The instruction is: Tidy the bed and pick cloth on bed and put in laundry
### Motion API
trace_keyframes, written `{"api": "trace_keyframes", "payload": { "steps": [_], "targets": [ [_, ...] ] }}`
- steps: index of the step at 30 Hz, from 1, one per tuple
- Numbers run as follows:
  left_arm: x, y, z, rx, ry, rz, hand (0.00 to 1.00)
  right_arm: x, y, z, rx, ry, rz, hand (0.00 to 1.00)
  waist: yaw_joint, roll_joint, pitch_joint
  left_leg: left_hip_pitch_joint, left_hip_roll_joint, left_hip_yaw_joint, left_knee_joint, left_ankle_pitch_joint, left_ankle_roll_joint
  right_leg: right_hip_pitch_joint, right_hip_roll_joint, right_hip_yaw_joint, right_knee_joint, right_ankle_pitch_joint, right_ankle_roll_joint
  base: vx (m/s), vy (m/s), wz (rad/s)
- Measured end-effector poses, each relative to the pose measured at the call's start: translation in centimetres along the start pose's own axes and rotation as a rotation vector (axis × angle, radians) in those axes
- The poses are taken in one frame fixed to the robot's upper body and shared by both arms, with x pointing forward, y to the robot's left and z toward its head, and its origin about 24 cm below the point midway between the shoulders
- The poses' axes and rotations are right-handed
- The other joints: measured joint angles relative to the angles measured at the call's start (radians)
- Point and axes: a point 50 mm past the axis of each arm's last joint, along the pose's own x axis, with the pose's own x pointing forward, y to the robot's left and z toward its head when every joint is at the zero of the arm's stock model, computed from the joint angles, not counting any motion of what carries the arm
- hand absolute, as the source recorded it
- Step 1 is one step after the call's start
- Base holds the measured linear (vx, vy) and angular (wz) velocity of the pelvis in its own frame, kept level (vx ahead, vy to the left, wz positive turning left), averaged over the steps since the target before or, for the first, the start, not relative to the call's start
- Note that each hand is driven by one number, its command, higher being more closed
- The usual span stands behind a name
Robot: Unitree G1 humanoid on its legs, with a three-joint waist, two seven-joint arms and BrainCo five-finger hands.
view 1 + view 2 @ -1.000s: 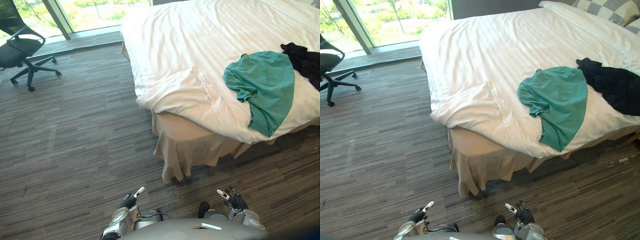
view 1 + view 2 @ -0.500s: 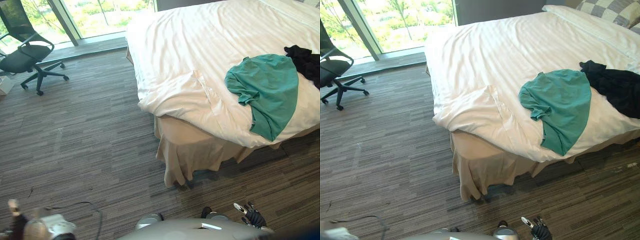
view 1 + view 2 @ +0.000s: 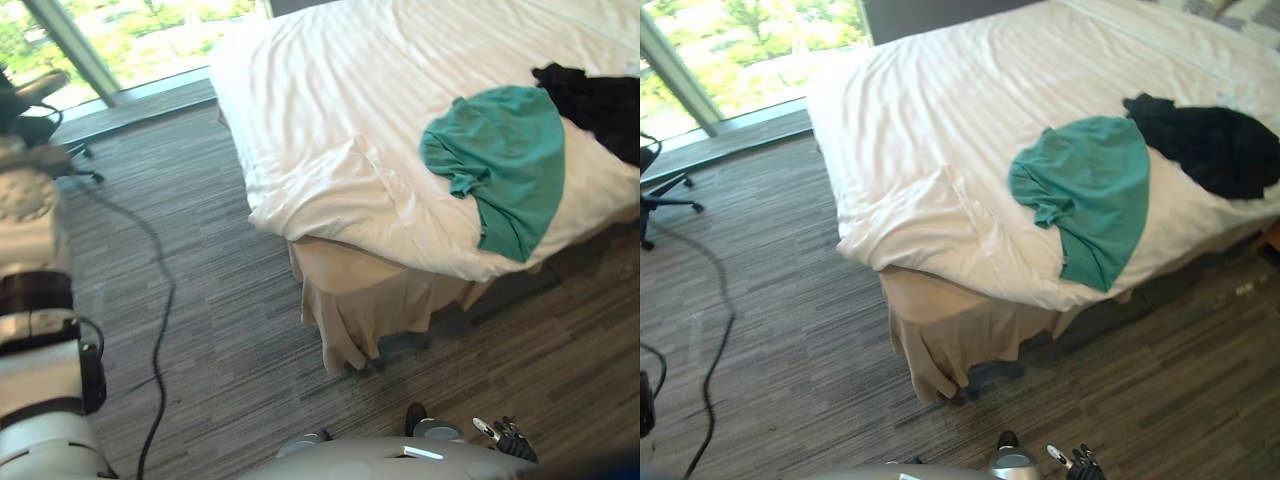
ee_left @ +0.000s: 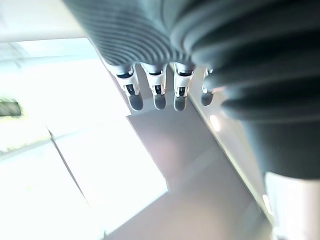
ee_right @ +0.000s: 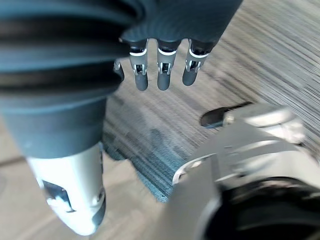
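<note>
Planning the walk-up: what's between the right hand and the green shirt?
From the right hand to the shirt, the left eye view shows bare carpet, then the bed's near side with the duvet edge the shirt hangs over.

Office chair beside window

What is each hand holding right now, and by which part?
Nothing. The left hand and right hand are both open and empty; the green cloth and black cloth lie on the bed.
</note>
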Motion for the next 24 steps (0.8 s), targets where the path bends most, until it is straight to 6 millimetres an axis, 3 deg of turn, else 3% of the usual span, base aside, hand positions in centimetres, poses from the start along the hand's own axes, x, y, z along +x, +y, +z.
{"api": "trace_keyframes", "payload": {
  "steps": [2,6,8,10,11,14,18,21,22,24],
  "targets": [
    [0.5,-3.0,1.3,0.139,-0.051,-0.146,0.00,0.0,0.0,-0.1,0.003,0.014,0.002,0.00,-0.044,0.003,0.002,0.005,-0.005,0.038,0.001,0.008,0.008,-0.003,-0.007,0.025,0.000,0.001,-0.002,-0.02,0.012,-0.40],
    [0.7,-6.8,2.9,0.254,-0.096,-0.320,0.00,0.1,0.1,0.2,0.002,0.008,0.007,0.00,-0.072,0.010,0.024,-0.001,-0.004,0.072,0.004,0.013,0.014,-0.044,-0.005,0.081,0.017,0.004,-0.006,-0.03,-0.017,-0.42],
    [1.4,-8.2,4.6,0.275,-0.116,-0.334,0.00,0.9,1.0,2.4,0.024,-0.061,0.049,0.00,-0.096,0.025,0.098,-0.056,-0.007,0.086,0.008,0.017,0.021,-0.135,-0.011,0.096,0.080,0.000,-0.009,-0.13,0.006,-0.10],
    [2.3,-8.5,5.8,0.289,-0.118,-0.317,0.00,1.7,2.0,4.5,0.044,-0.126,0.090,0.00,-0.102,0.025,0.161,-0.109,-0.011,0.094,0.022,0.024,0.032,-0.215,-0.021,0.108,0.134,-0.002,-0.011,-0.20,0.011,-0.11],
    [3.0,-8.8,6.5,0.337,-0.109,-0.306,0.00,2.1,2.9,6.7,0.041,-0.197,0.124,0.00,-0.115,0.018,0.223,-0.165,-0.018,0.096,0.033,0.028,0.043,-0.292,-0.032,0.115,0.178,-0.008,-0.012,-0.24,-0.008,-0.04],
    [4.0,-9.2,6.5,0.480,-0.055,-0.303,0.00,2.4,3.3,10.0,0.093,-0.321,0.146,0.00,-0.128,-0.002,0.319,-0.233,-0.022,0.129,0.048,0.024,0.069,-0.404,-0.035,0.154,0.246,-0.010,-0.015,-0.17,-0.014,-0.24],
    [4.7,-8.6,5.5,0.594,0.091,-0.326,0.00,2.3,3.9,13.1,0.146,-0.437,0.184,0.00,-0.140,-0.027,0.357,-0.326,-0.021,0.184,0.102,0.013,0.085,-0.541,-0.050,0.195,0.337,-0.018,-0.017,-0.04,-0.017,-0.25],
    [5.4,-9.1,6.7,0.569,0.159,-0.322,0.00,1.8,5.0,14.5,0.176,-0.514,0.260,0.00,-0.137,-0.047,0.372,-0.411,0.024,0.247,0.215,-0.041,0.096,-0.605,-0.044,0.202,0.372,-0.019,-0.018,-0.02,-0.010,-0.07],
    [5.7,-9.2,7.4,0.556,0.176,-0.308,1.00,1.4,5.7,15.4,0.188,-0.559,0.300,0.00,-0.135,-0.059,0.379,-0.455,0.059,0.274,0.284,-0.076,0.101,-0.629,-0.036,0.199,0.386,-0.019,-0.018,-0.10,-0.013,0.00],
    [6.1,-8.9,8.0,0.532,0.204,-0.278,1.00,0.6,6.7,17.0,0.185,-0.634,0.366,0.00,-0.127,-0.074,0.388,-0.517,0.114,0.290,0.391,-0.128,0.108,-0.664,-0.021,0.199,0.403,-0.019,-0.018,-0.11,-0.014,-0.13]
  ]
}}
